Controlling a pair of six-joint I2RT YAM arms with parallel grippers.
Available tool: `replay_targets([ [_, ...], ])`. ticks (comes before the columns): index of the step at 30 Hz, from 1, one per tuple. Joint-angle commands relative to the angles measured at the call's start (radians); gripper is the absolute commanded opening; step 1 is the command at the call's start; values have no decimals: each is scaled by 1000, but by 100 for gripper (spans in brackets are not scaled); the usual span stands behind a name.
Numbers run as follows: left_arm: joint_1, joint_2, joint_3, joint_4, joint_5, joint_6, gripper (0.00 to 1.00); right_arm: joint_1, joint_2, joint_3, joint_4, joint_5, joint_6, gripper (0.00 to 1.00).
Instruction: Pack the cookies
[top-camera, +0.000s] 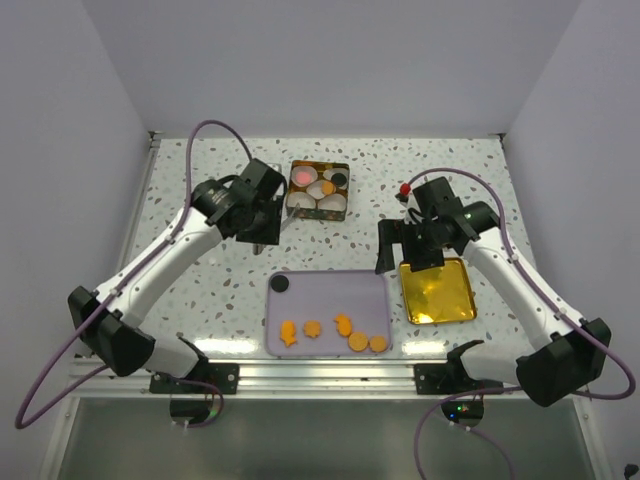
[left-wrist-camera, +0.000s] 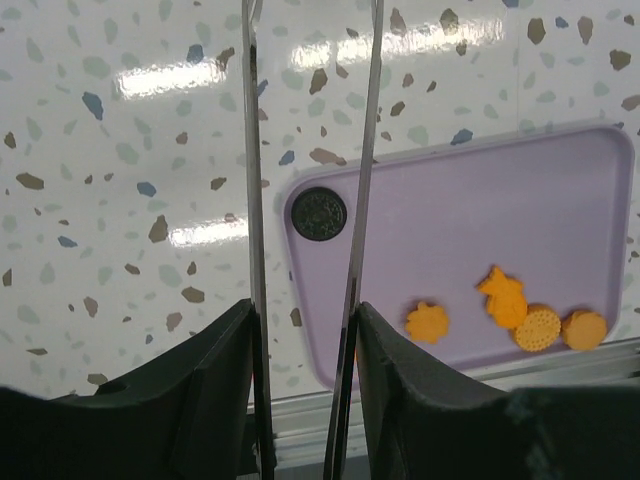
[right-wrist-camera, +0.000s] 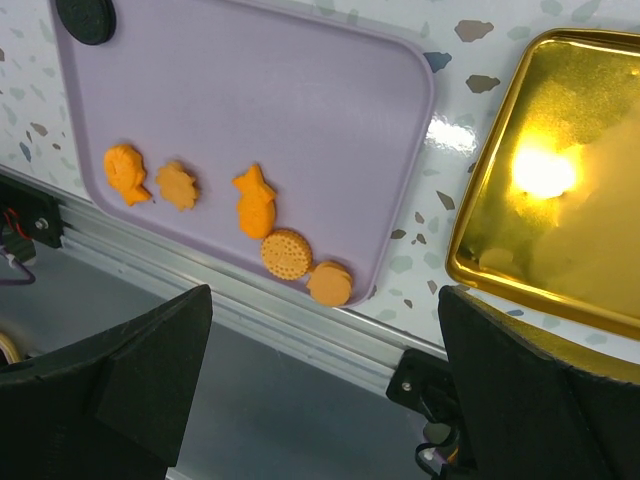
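Five orange-tan cookies (top-camera: 357, 341) line the near edge of the lilac plastic tray (top-camera: 330, 290), near-left of the right gripper (top-camera: 408, 255), whose fingers stand wide apart and empty beside the shallow gold tin lid (top-camera: 437, 292). The black round cookie (top-camera: 281, 284) in the tray's far-left corner lies just nearside of the left gripper (top-camera: 267, 240), the closer arm. Its thin blades show a narrow gap, but their tips are cut off, so I cannot tell if they pinch anything; the square tin box (top-camera: 318, 164) stands beyond.
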Motion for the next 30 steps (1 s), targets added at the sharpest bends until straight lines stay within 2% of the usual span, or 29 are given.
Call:
replay_targets([
  [1,-41,-100,-64,8,3,-67,48,7,11,36,11,-28,-14,99],
  [11,-181,-359,-280,-78,32,-203,47,7,20,58,10,-14,-14,99],
  [22,-182,-557,-403,-165,112,-249,44,7,6,27,11,-11,-5,99],
  [30,-182,-608,-444,-182,157,-260,43,7,13,31,19,-14,-2,99],
])
